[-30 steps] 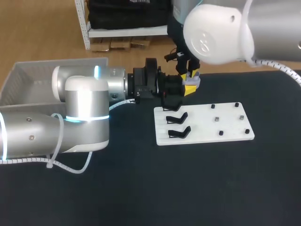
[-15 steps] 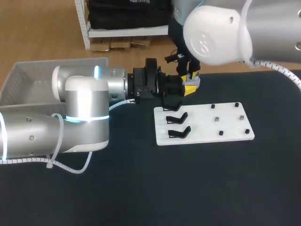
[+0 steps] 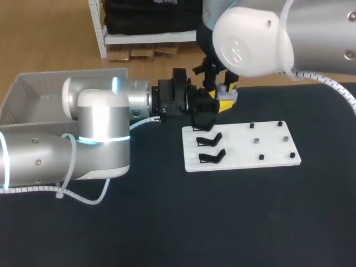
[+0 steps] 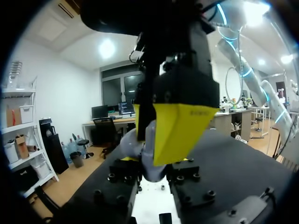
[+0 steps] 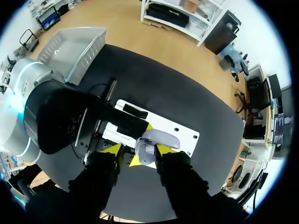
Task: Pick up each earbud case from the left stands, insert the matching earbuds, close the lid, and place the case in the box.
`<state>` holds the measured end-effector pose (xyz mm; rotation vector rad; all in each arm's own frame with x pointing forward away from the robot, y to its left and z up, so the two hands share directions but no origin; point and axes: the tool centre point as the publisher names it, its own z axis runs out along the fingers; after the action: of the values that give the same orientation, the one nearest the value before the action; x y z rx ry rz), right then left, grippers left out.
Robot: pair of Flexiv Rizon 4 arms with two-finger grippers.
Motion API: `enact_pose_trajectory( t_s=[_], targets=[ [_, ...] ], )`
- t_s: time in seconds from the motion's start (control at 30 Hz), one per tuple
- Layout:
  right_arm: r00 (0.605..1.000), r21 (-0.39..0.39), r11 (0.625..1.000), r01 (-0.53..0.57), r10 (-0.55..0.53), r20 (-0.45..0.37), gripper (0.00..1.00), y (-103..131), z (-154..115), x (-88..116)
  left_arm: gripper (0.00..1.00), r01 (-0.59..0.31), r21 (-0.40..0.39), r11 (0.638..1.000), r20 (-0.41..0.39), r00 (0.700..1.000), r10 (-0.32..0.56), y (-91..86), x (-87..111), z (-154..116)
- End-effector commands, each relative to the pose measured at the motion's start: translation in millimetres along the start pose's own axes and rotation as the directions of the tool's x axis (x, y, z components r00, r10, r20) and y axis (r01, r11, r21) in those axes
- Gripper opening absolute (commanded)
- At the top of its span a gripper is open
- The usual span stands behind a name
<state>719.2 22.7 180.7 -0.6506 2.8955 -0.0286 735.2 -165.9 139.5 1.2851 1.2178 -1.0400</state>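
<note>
Nearest us lies the flat white plastic board (image 3: 245, 149) with its black clip stands (image 3: 210, 157). Just beyond it, our left gripper (image 4: 154, 168) pinches the small rounded lilac-grey earbud case (image 5: 156, 142), held level above the table. Our right gripper (image 5: 138, 153) hangs over the case from above; its jaws are opening. The case looks light, hard and smooth, so it is likely to slip. We judge it is best held across its flat sides, clear of the lid seam. Farthest left waits the translucent grey plastic box (image 3: 33, 92).
</note>
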Motion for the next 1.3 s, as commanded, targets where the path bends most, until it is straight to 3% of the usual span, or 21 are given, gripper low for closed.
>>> enact_pose_trajectory(
  t_s=[0.03, 0.73, 0.83, 1.1, 1.3],
  targets=[
    [1.0, 0.002, 1.0, 0.001, -0.001, -0.003, 0.45, -2, 1, -2, 0.0, -0.005, -0.009, 1.0, 0.007, 1.0, 0.005, -3.2, 0.7, -2],
    [1.0, 0.011, 1.0, -0.006, 0.006, -0.009, 0.47, -2, -2, 0, 0.0, -0.005, -0.009, 1.0, 0.007, 1.0, 0.005, -3.2, 0.7, -2],
    [1.0, 0.01, 1.0, -0.003, 0.003, 0.017, 0.47, -2, -13, -1, 0.0, -0.005, -0.009, 1.0, 0.007, 1.0, 0.005, -3.2, 0.7, -2],
    [0.996, 0.025, 0.999, -0.045, 0.043, 0.083, 0.47, -21, -24, -28, 0.0, -0.005, -0.009, 1.0, 0.007, 1.0, 0.005, -3.2, 0.7, -2],
    [0.995, 0.019, 0.997, -0.075, 0.074, 0.073, 0.48, -36, -8, -46, 0.0, -0.005, -0.009, 1.0, 0.007, 1.0, 0.005, -3.2, 0.7, -2]
  ],
)
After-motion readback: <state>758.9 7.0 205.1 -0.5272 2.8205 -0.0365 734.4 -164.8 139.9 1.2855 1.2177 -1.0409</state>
